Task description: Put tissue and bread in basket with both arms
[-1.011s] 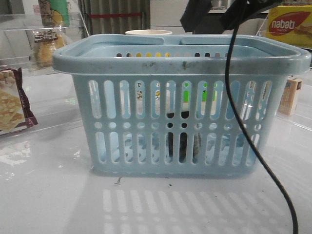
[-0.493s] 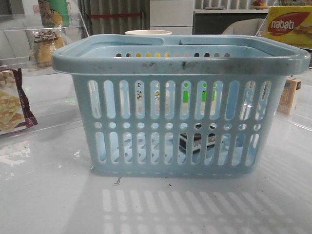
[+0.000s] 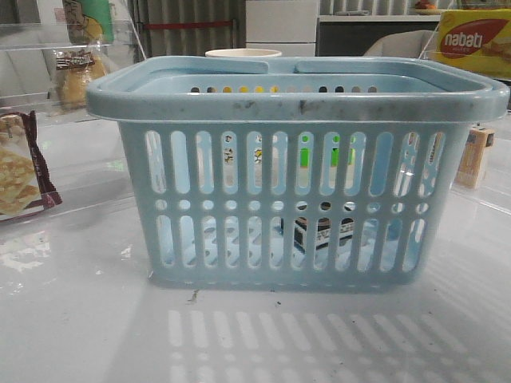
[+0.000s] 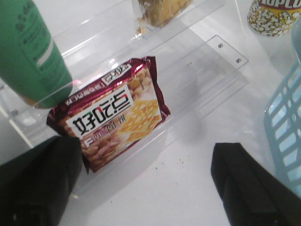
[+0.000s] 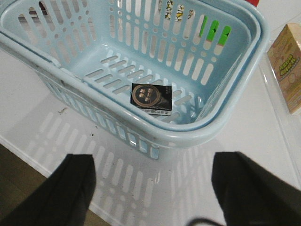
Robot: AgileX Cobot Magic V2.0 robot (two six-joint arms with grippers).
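Observation:
The light-blue basket (image 3: 295, 171) stands in the middle of the table. The small dark tissue packet (image 5: 151, 97) lies flat on the basket floor, and it shows through the slots in the front view (image 3: 323, 233). The bread (image 3: 76, 76), in a clear bag, sits on the clear shelf at the far left; its lower edge shows in the left wrist view (image 4: 162, 9). My left gripper (image 4: 146, 188) is open and empty above the table near the cracker packet. My right gripper (image 5: 155, 188) is open and empty, above the table beside the basket's rim (image 5: 202, 134). Neither gripper shows in the front view.
A maroon-edged cracker packet (image 4: 113, 117) lies on a clear acrylic tray at the left (image 3: 16, 171). A green bottle (image 4: 28, 52) and a popcorn cup (image 4: 275, 16) stand nearby. A tan carton (image 5: 289, 66) stands right of the basket, and a yellow Nabati box (image 3: 475, 40) sits behind.
The right arm and its cable, over the basket a second ago, have left the front view. The tissue packet now lies free on the basket floor.

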